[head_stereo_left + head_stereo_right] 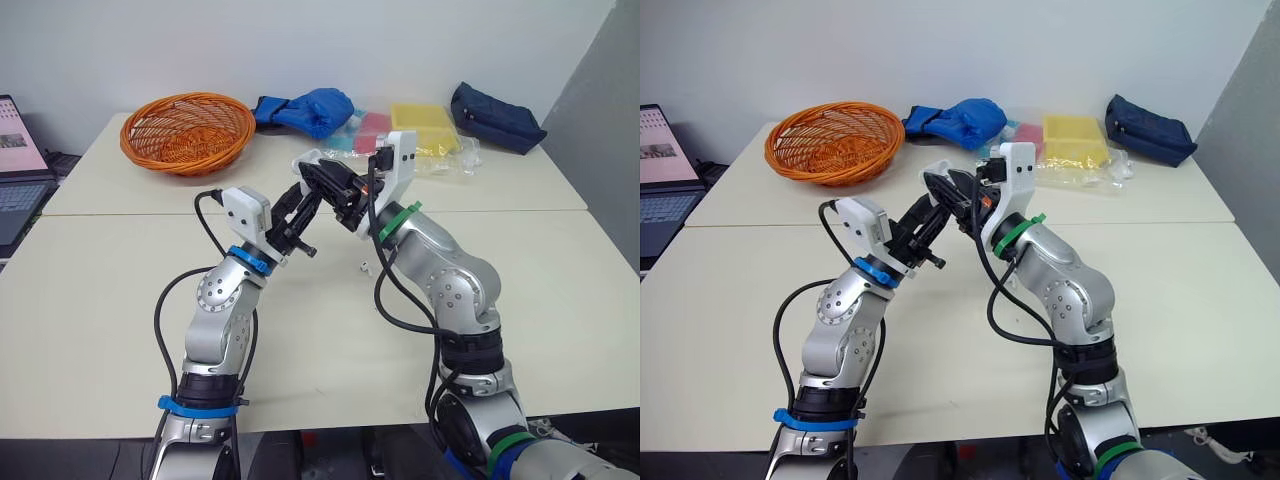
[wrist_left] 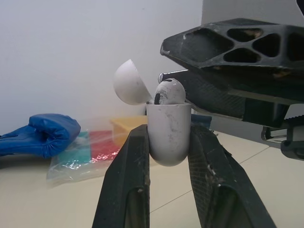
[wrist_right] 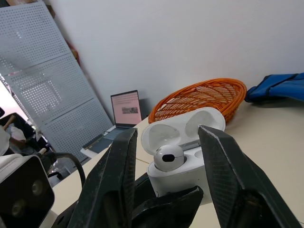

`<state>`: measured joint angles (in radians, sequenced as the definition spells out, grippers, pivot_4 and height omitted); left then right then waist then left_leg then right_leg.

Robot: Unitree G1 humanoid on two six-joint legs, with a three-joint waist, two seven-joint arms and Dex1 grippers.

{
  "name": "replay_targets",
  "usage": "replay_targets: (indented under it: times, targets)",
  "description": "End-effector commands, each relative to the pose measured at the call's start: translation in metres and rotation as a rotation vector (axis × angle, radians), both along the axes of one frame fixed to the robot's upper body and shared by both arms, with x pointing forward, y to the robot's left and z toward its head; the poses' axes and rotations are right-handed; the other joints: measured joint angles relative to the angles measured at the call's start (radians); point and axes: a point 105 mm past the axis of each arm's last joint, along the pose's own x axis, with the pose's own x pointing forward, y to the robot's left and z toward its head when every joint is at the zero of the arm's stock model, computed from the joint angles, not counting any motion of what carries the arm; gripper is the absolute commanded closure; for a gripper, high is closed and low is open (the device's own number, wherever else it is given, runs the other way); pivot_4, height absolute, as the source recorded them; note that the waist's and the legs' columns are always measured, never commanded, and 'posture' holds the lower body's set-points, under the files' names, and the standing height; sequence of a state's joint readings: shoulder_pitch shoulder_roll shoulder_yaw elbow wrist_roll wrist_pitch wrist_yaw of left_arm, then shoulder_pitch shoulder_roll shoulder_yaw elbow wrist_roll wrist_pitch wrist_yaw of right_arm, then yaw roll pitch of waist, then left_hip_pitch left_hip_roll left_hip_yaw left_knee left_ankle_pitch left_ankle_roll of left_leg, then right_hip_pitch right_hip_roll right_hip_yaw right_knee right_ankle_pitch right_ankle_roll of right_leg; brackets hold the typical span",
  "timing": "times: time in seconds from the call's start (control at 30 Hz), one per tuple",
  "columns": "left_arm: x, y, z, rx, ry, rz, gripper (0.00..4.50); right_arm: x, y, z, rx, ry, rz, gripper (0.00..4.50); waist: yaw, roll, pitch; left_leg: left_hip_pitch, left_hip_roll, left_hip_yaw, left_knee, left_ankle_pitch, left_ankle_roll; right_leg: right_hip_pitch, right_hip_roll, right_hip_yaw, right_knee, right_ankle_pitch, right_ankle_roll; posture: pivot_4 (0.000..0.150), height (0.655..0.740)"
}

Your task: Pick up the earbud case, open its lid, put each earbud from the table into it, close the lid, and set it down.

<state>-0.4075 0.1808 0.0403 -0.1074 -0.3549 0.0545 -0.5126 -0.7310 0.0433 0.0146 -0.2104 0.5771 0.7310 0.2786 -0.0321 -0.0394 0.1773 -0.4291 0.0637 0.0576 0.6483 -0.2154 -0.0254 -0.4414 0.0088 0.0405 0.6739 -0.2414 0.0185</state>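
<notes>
Left wrist view: case held, lid open

Left gripper (image 2: 170,129) pinches the case (image 2: 168,142) by its sides at frame centre. One earbud (image 3: 167,157) sits inside, and the right gripper (image 3: 168,137) hangs spread over it. Light, slick hard shell, I'd say; grip the sides gently.

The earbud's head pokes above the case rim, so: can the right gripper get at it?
Probably yes. The right gripper is open right at the earbud, the lid is swung back, and the left gripper clamps the earbud case only low down.
</notes>
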Motion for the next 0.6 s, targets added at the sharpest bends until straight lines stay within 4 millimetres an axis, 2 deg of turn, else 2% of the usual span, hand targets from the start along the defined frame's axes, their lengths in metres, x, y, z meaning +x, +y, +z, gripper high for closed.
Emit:
replay_targets:
  times: [0.03, 0.13, 0.2, 0.27, 0.37, 0.53, 0.6]
  targets:
    - [-0.006, 0.003, 0.018, -0.014, -0.077, -0.002, 3.76, -0.022, -0.016, 0.042, 0.025, -0.165, 0.082, 2.44, 0.000, 0.000, 0.000, 0.000, 0.000, 0.000, 0.000, 0.000, 0.000, 0.000, 0.000, 0.000, 0.000, 0.000, 0.000, 0.150, 0.7400]
    - [-0.006, 0.006, 0.018, -0.006, -0.079, 0.000, 3.76, -0.026, -0.026, 0.048, -0.030, -0.190, 0.102, 2.44, 0.001, 0.000, 0.000, 0.000, 0.000, 0.000, 0.000, 0.000, 0.000, 0.000, 0.000, 0.000, 0.000, 0.000, 0.000, 0.150, 0.7400]
    - [-0.005, 0.012, 0.016, 0.011, -0.078, 0.009, 3.76, -0.020, -0.046, 0.043, -0.155, -0.183, 0.082, 2.44, 0.001, 0.000, 0.000, 0.000, 0.000, 0.000, 0.000, 0.000, 0.000, 0.000, 0.000, 0.000, 0.000, 0.000, 0.000, 0.150, 0.7400]
    - [-0.005, 0.018, 0.015, 0.028, -0.076, 0.015, 3.76, -0.012, -0.065, 0.030, -0.274, -0.139, 0.064, 2.44, 0.003, 0.000, 0.000, 0.000, 0.000, 0.000, 0.000, 0.000, 0.000, 0.000, 0.000, -0.001, -0.001, 0.000, 0.000, 0.150, 0.7400]
    - [-0.007, 0.023, 0.015, 0.043, -0.075, 0.017, 3.76, -0.004, -0.082, -0.009, -0.405, -0.033, 0.048, 1.84, 0.002, 0.000, 0.000, 0.001, 0.000, 0.001, 0.000, 0.000, 0.000, 0.001, 0.000, 0.000, -0.001, 0.000, 0.000, 0.150, 0.7400]
    - [-0.009, 0.025, 0.015, 0.052, -0.076, 0.023, 3.76, 0.015, -0.087, -0.065, -0.486, 0.078, -0.094, 0.08, -0.004, 0.000, 0.000, 0.002, 0.000, 0.001, -0.002, 0.000, 0.000, 0.001, 0.001, 0.002, -0.001, -0.001, 0.001, 0.150, 0.7400]
    - [-0.011, 0.025, 0.015, 0.056, -0.074, 0.029, 3.76, 0.026, -0.085, -0.094, -0.498, 0.132, -0.174, 0.03, -0.004, 0.000, 0.000, 0.003, 0.000, 0.001, -0.002, 0.000, 0.000, 0.000, 0.001, 0.003, 0.000, -0.002, 0.003, 0.150, 0.7400]
